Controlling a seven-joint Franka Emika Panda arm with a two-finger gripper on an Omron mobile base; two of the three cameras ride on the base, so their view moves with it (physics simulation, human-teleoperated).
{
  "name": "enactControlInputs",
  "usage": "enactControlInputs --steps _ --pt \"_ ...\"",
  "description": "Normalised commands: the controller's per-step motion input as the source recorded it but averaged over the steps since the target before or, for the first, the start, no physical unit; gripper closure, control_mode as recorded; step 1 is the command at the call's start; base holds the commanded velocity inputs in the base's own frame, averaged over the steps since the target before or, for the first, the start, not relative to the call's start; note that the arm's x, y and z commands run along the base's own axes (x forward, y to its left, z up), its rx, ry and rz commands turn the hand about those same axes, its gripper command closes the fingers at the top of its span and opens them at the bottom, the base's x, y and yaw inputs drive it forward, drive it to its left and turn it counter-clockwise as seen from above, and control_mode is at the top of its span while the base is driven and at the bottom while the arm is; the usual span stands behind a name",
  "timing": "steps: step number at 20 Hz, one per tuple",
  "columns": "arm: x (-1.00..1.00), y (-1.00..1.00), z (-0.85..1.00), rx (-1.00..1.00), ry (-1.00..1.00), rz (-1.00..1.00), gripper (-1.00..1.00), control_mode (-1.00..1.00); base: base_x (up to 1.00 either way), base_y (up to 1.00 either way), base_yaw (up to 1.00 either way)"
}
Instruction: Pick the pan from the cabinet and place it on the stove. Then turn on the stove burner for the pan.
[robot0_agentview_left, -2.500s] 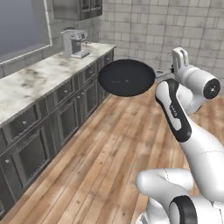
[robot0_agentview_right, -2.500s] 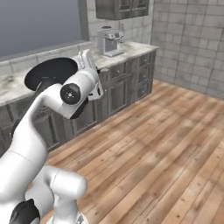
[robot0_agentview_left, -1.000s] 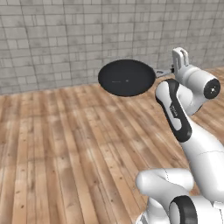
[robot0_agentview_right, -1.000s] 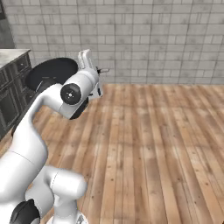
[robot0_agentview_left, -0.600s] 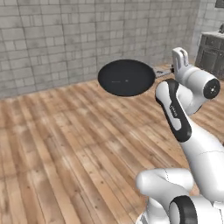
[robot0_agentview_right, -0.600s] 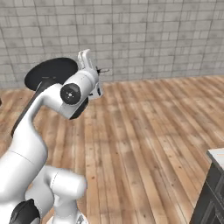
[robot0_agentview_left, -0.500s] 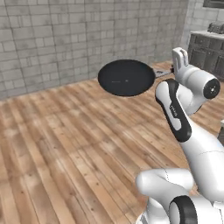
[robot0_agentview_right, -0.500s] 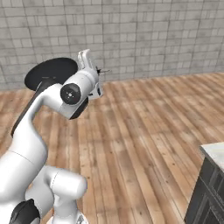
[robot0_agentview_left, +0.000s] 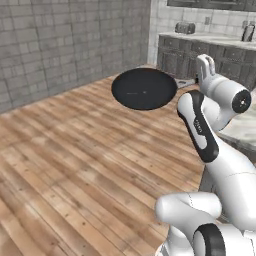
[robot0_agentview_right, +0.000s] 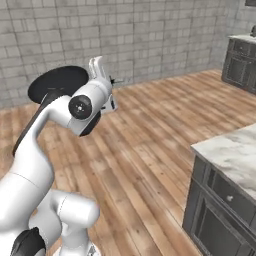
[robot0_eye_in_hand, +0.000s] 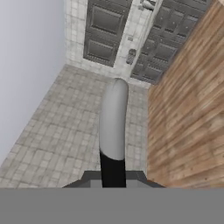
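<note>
The pan (robot0_agentview_left: 144, 89) is a round black frying pan held level in the air above the wood floor, also seen in the right base view (robot0_agentview_right: 57, 82). My gripper (robot0_agentview_left: 196, 81) is shut on its thin handle (robot0_agentview_left: 184, 84) at the pan's right side. In the hand view the silver-grey handle (robot0_eye_in_hand: 113, 120) runs straight away from the gripper (robot0_eye_in_hand: 113, 176), clamped between the two dark finger tips. The stove, its burner and the cabinet are out of view.
Dark grey base cabinets under a marble counter (robot0_agentview_left: 210, 40) run along the back right, with a toaster (robot0_agentview_left: 185, 27) on top. Another marble-topped counter (robot0_agentview_right: 230, 150) stands close on the right. A grey brick wall (robot0_agentview_right: 150, 35) lies ahead across open wood floor.
The whole scene has swung sideways as the base turned: counters have come into view at the right. The arm, the gripper and the pan keep the same pose.
</note>
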Motion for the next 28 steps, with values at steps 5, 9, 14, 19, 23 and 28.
enactControlInputs --steps 5,9,14,19,23,28 --pt "0.0 0.0 0.0 0.0 0.0 0.0 1.0 1.0 0.2 0.04 -0.46" --pt "0.0 0.0 0.0 0.0 0.0 0.0 1.0 1.0 0.22 0.01 -0.46" --pt "0.0 0.0 0.0 0.0 0.0 0.0 1.0 1.0 0.24 0.0 -0.47" --pt "0.0 0.0 0.0 0.0 0.0 0.0 1.0 1.0 0.27 0.0 -0.46" --pt "0.0 0.0 0.0 0.0 0.0 0.0 1.0 1.0 0.27 0.0 -0.44" --pt "0.0 0.0 0.0 0.0 0.0 0.0 1.0 1.0 0.35 0.0 -0.41"
